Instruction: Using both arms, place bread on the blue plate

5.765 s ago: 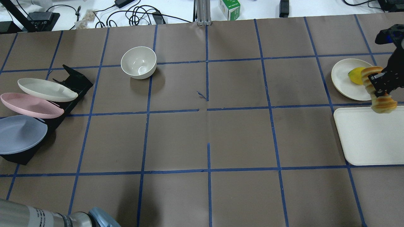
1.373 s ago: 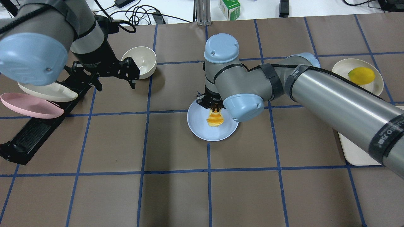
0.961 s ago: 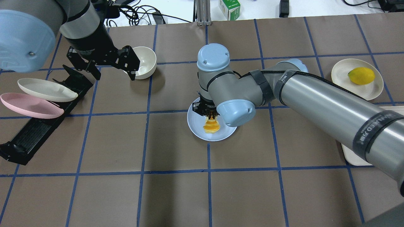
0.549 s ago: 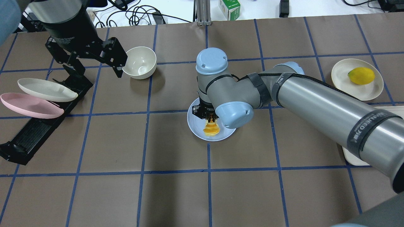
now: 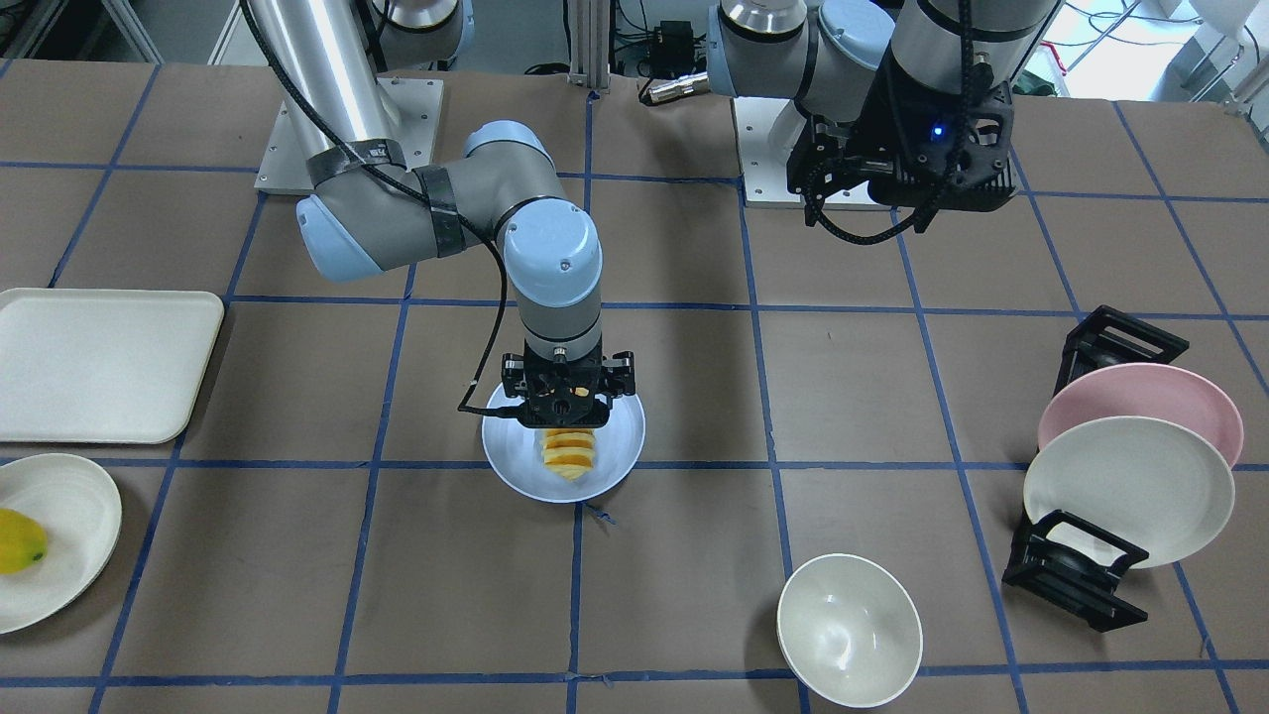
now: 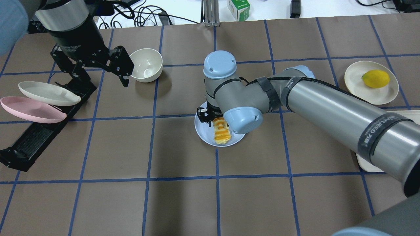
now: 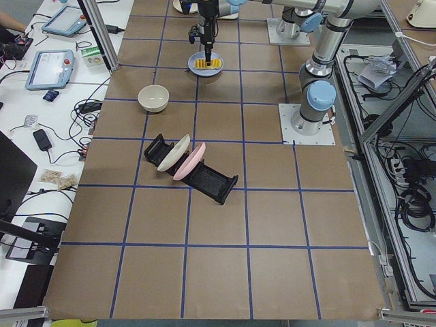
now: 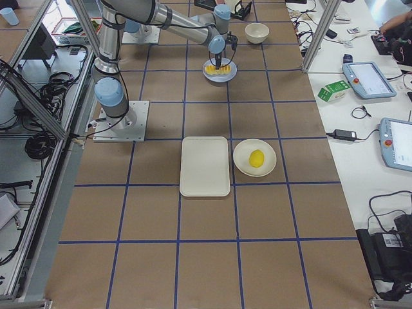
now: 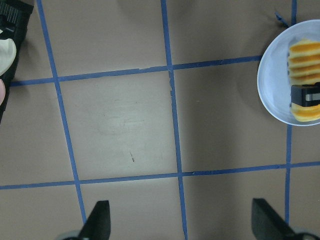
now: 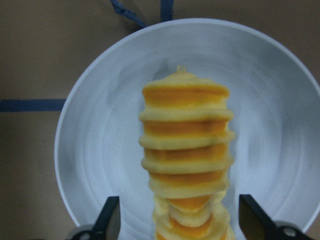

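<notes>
The bread (image 6: 220, 132), a ribbed yellow-orange loaf, lies on the blue plate (image 6: 203, 131) at the table's centre. My right gripper (image 6: 215, 119) hovers just above the loaf. In the right wrist view its fingers (image 10: 107, 220) stand wide apart on either side of the bread (image 10: 186, 150), not touching it. The bread (image 5: 570, 453) and plate (image 5: 617, 446) also show in the front view under the right gripper (image 5: 567, 416). My left gripper (image 6: 98, 73) is open and empty, raised high over the table. The left wrist view shows the plate (image 9: 272, 85) far off.
A cream bowl (image 6: 144, 65) stands at the back left. A black rack (image 6: 29, 144) holds a pink plate (image 6: 31, 109) and a cream plate (image 6: 49, 93). A yellow fruit (image 6: 375, 78) sits on a cream plate at the right, with a white tray (image 5: 99, 362) beside it.
The right gripper has opened and the bread, which hung from it, now lies flat on the blue plate. The left arm has risen and moved to the right.
</notes>
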